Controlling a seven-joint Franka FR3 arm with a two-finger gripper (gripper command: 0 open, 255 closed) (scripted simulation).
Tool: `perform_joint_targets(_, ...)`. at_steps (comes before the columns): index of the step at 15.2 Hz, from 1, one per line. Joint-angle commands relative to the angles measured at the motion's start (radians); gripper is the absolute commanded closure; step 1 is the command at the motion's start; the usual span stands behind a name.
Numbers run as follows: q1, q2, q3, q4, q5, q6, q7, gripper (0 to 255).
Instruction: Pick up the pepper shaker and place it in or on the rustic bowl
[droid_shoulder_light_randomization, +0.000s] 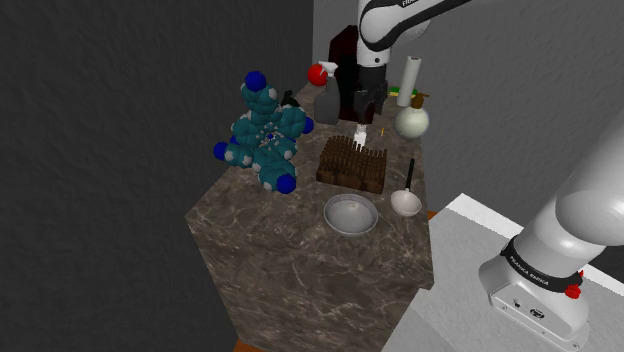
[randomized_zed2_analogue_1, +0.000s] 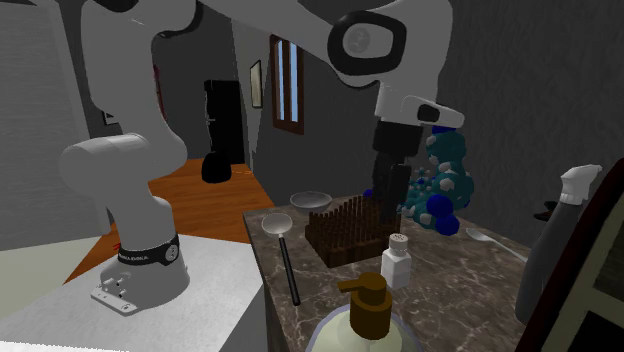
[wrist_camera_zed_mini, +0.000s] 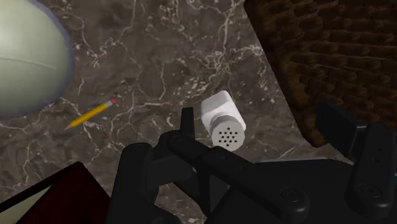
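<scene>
Jaws: wide open, empty, pointing down over shaker; I judge myself lined up for descent.
Rack (droid_shoulder_light_randomization: 352, 162): just beside shaker, crowds one side, so top approach suits.
Bowl (droid_shoulder_light_randomization: 351, 215): upright beyond rack, empty, ready for drop.
Shaker (wrist_camera_zed_mini: 222, 121): upright on counter (droid_shoulder_light_randomization: 300, 270), between my fingers (wrist_camera_zed_mini: 186, 127), untouched, nearer one.
Counter: dark veined stone.
Room: grey walls, wood floor (randomized_zed2_analogue_1: 200, 205).

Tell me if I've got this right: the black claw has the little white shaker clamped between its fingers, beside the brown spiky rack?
Not clamped. In the wrist view the fingers of the gripper stand apart, and the white shaker stands unheld on the marble counter under them. It is beside the brown spiky rack, as you say.
</scene>
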Motion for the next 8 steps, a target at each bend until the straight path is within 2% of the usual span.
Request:
perform_joint_targets(1, 0.004, 0.089, 0.003, 0.073, -0.016, 0.002, 0.005, 0)
perform_joint_targets(5, 0.013, 0.255, 0.002, 0.223, -0.046, -0.008, 0.008, 0)
perform_joint_targets(8, 0.012, 0.263, 0.001, 0.194, -0.047, 0.03, 0.009, 0)
